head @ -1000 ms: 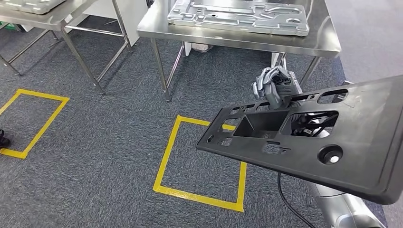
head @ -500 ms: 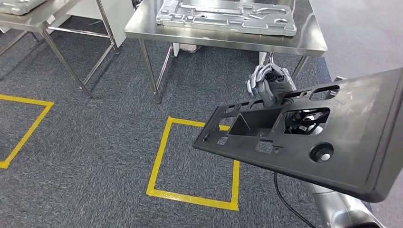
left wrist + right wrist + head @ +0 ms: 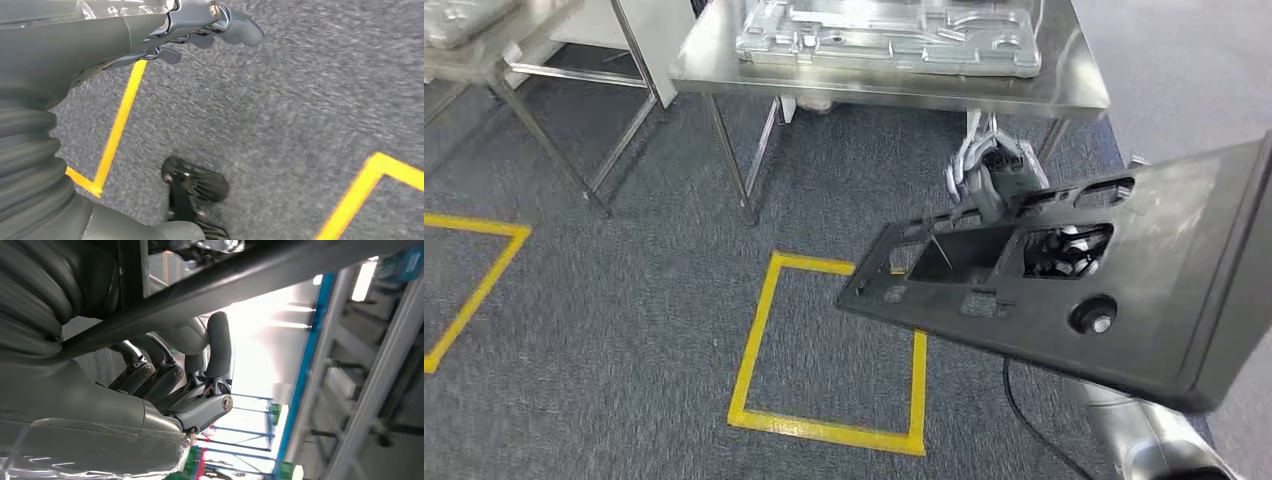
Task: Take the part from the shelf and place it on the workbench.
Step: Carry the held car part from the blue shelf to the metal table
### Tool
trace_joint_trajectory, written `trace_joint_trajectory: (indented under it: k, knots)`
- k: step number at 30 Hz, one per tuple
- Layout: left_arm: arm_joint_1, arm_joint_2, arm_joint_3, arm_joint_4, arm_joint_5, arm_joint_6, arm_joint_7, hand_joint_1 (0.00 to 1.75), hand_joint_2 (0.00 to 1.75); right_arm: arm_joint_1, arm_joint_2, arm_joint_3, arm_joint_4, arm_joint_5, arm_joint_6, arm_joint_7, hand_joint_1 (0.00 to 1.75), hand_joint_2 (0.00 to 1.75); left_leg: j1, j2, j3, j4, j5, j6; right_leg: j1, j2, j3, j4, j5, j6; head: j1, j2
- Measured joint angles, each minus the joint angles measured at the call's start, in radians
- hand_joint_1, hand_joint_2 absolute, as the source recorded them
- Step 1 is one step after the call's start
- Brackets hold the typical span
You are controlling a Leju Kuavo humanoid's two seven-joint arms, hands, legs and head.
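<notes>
The view still takes in the steel workbench (image 3: 1079, 95) on grey carpet (image 3: 624, 300); right hand (image 3: 994, 175) fingers (image 3: 969, 165) grip the black part (image 3: 1064, 290)

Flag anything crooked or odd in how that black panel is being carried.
The black panel rides tilted, its near edge high and its far corner dipping toward the floor. The right hand grips it at the far edge alone. The left hand hangs over the carpet, holding nothing.
</notes>
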Motion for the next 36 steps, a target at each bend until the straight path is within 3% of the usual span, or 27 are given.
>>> trace_joint_trajectory:
  k: [1, 3, 4, 5, 6, 8, 9, 10, 12, 14, 16, 18, 20, 21, 22, 24, 25, 26, 29, 31, 34, 35, 36]
  knots:
    - [0.000, 0.000, -0.001, 0.000, 0.000, 0.000, -0.001, 0.00, 1.75, -0.001, 0.000, 0.000, -0.001, 0.000, 0.000, 0.000, 1.75, 1.75, 0.001, -0.001, -0.031, 0.060, -0.019, -0.003, -0.001, 0.000, 0.013, -0.003, -0.008, -0.005, -0.003, 0.000]
    - [0.002, 0.000, -0.005, 0.000, 0.000, 0.000, -0.001, 0.00, 1.75, 0.000, 0.001, 0.002, 0.001, 0.001, 0.001, 0.000, 1.75, 1.75, 0.001, -0.003, -0.132, 0.212, -0.055, -0.008, 0.001, 0.003, 0.036, -0.004, -0.027, -0.010, -0.009, 0.000]
    - [0.004, 0.000, -0.007, 0.000, 0.000, 0.000, -0.001, 0.00, 1.75, 0.003, 0.002, 0.002, 0.001, 0.001, 0.002, 0.001, 1.75, 1.75, 0.001, -0.003, -0.177, 0.261, -0.052, -0.008, 0.002, 0.005, 0.048, -0.004, -0.038, -0.011, -0.010, 0.000]
    - [0.006, 0.000, -0.009, 0.000, 0.001, 0.000, -0.001, 0.00, 1.75, 0.005, 0.002, 0.003, 0.002, 0.001, 0.002, 0.001, 1.75, 1.75, 0.001, -0.003, -0.205, 0.271, -0.026, -0.007, 0.004, 0.007, 0.063, -0.003, -0.050, -0.011, -0.011, 0.000]
    - [0.008, 0.000, -0.011, 0.000, 0.001, 0.001, -0.001, 0.00, 1.75, 0.006, 0.002, 0.004, 0.002, 0.001, 0.002, 0.001, 1.75, 1.75, 0.000, -0.003, -0.213, 0.238, 0.023, -0.003, 0.005, 0.009, 0.081, -0.004, -0.064, -0.010, -0.012, 0.000]
    - [0.010, 0.002, -0.013, 0.000, 0.002, 0.004, 0.000, 0.00, 1.75, 0.006, 0.002, 0.004, 0.002, 0.001, 0.002, 0.001, 1.75, 1.75, -0.005, -0.006, -0.186, 0.106, 0.133, 0.010, 0.007, 0.011, 0.118, -0.006, -0.092, -0.007, -0.011, 0.000]
    - [0.010, 0.003, -0.014, 0.001, 0.003, 0.005, 0.000, 0.00, 1.75, 0.005, 0.003, 0.005, 0.003, 0.001, 0.002, 0.001, 1.75, 1.75, -0.009, -0.007, -0.169, 0.053, 0.164, 0.018, 0.008, 0.012, 0.132, -0.009, -0.103, -0.002, -0.010, 0.000]
    - [0.010, 0.005, -0.014, 0.001, 0.004, 0.007, 0.001, 0.00, 1.75, 0.004, 0.004, 0.005, 0.003, 0.001, 0.002, 0.001, 1.75, 1.75, -0.013, -0.008, -0.154, 0.019, 0.169, 0.025, 0.008, 0.013, 0.140, -0.013, -0.111, 0.003, -0.009, 0.000]
    - [0.008, 0.007, -0.015, 0.001, 0.006, 0.008, 0.002, 0.00, 1.75, 0.003, 0.006, 0.007, 0.000, 0.001, 0.002, 0.000, 1.75, 1.75, -0.017, -0.009, -0.136, -0.007, 0.146, 0.037, 0.008, 0.015, 0.143, -0.012, -0.110, 0.016, -0.008, 0.000]
    - [0.006, 0.009, -0.016, 0.001, 0.008, 0.010, 0.003, 0.00, 1.75, 0.001, 0.006, 0.007, -0.003, 0.003, -0.002, -0.004, 1.75, 1.75, -0.011, -0.010, -0.116, -0.028, 0.131, 0.047, 0.007, 0.013, 0.127, 0.024, -0.096, 0.027, -0.009, 0.000]
    - [0.005, 0.009, -0.016, 0.001, 0.009, 0.011, 0.004, 0.00, 1.75, -0.002, 0.007, 0.006, -0.004, 0.006, -0.008, -0.012, 1.75, 1.75, -0.007, -0.011, -0.092, -0.041, 0.121, 0.056, 0.004, 0.011, 0.067, 0.122, -0.102, 0.038, -0.005, 0.000]
    - [0.005, 0.008, -0.017, 0.001, 0.010, 0.014, 0.006, 0.00, 1.75, 0.000, 0.008, 0.006, -0.003, 0.011, -0.012, -0.025, 1.75, 1.75, -0.006, -0.013, -0.072, -0.045, 0.104, 0.060, 0.000, 0.009, -0.024, 0.239, -0.150, 0.048, 0.000, 0.000]
    - [0.005, 0.007, -0.019, 0.001, 0.012, 0.017, 0.009, 0.00, 1.75, 0.004, 0.009, 0.006, -0.003, 0.016, -0.011, -0.034, 1.75, 1.75, -0.005, -0.016, -0.046, -0.045, 0.084, 0.058, -0.004, 0.007, -0.086, 0.282, -0.182, 0.052, 0.001, 0.000]
    - [0.006, 0.006, -0.020, 0.001, 0.014, 0.019, 0.010, 0.00, 1.75, 0.004, 0.010, 0.006, -0.003, 0.016, -0.009, -0.037, 1.75, 1.75, -0.005, -0.017, -0.030, -0.045, 0.073, 0.056, -0.005, 0.006, -0.094, 0.257, -0.165, 0.051, 0.002, 0.000]
    - [0.006, 0.006, -0.021, 0.001, 0.016, 0.020, 0.010, 0.00, 1.75, 0.002, 0.011, 0.006, -0.003, 0.013, -0.004, -0.037, 1.75, 1.75, -0.004, -0.018, -0.012, -0.045, 0.061, 0.053, -0.006, 0.004, -0.088, 0.202, -0.123, 0.049, 0.002, 0.000]
    - [0.006, 0.006, -0.022, 0.001, 0.021, 0.024, 0.010, 0.00, 1.75, -0.007, 0.013, 0.005, -0.004, -0.001, 0.012, -0.033, 1.75, 1.75, -0.004, -0.019, 0.015, -0.045, 0.038, 0.045, -0.003, -0.003, -0.063, 0.072, -0.010, 0.042, 0.001, 0.000]
    - [0.005, 0.006, -0.023, 0.002, 0.022, 0.025, 0.010, 0.00, 1.75, -0.012, 0.015, 0.005, -0.004, -0.012, 0.021, -0.028, 1.75, 1.75, -0.005, -0.018, 0.023, -0.046, 0.028, 0.039, 0.000, -0.006, -0.054, 0.031, 0.024, 0.036, 0.001, 0.000]
    - [0.004, 0.006, -0.024, 0.002, 0.023, 0.026, 0.010, 0.00, 1.75, -0.019, 0.018, 0.004, -0.007, -0.021, 0.029, -0.022, 1.75, 1.75, -0.005, -0.018, 0.030, -0.047, 0.024, 0.033, 0.003, -0.007, -0.051, 0.010, 0.041, 0.029, 0.000, 0.000]
    - [0.002, 0.006, -0.028, 0.002, 0.024, 0.025, 0.009, 0.00, 1.75, -0.049, 0.033, 0.004, -0.022, -0.043, 0.043, -0.004, 1.75, 1.75, -0.005, -0.015, 0.041, -0.030, 0.024, 0.013, 0.003, -0.001, -0.030, -0.003, 0.035, 0.004, -0.001, 0.000]
    - [-0.002, 0.006, -0.032, 0.002, 0.024, 0.025, 0.008, 0.00, 1.75, -0.074, 0.047, 0.004, -0.029, -0.049, 0.045, 0.002, 1.75, 1.75, -0.002, -0.015, 0.012, 0.041, 0.003, 0.006, 0.001, 0.000, -0.005, -0.009, 0.027, -0.006, -0.005, 0.000]
    - [-0.006, 0.006, -0.037, 0.002, 0.025, 0.024, 0.008, 0.00, 1.75, -0.091, 0.066, 0.007, -0.033, -0.050, 0.044, 0.006, 1.75, 1.75, 0.000, -0.015, -0.106, 0.224, -0.071, -0.005, 0.003, 0.002, 0.019, -0.010, 0.005, -0.012, -0.008, 0.000]
    - [-0.005, 0.006, -0.038, 0.002, 0.025, 0.023, 0.008, 0.00, 1.75, -0.092, 0.070, 0.009, -0.034, -0.050, 0.044, 0.007, 1.75, 1.75, 0.000, -0.015, -0.136, 0.250, -0.081, -0.007, 0.003, 0.003, 0.029, -0.010, -0.003, -0.012, -0.008, 0.000]
    - [-0.003, 0.005, -0.039, 0.002, 0.025, 0.023, 0.008, 0.00, 1.75, -0.093, 0.074, 0.010, -0.034, -0.050, 0.044, 0.007, 1.75, 1.75, 0.000, -0.015, -0.150, 0.238, -0.069, -0.007, 0.004, 0.004, 0.040, -0.009, -0.012, -0.011, -0.008, 0.000]
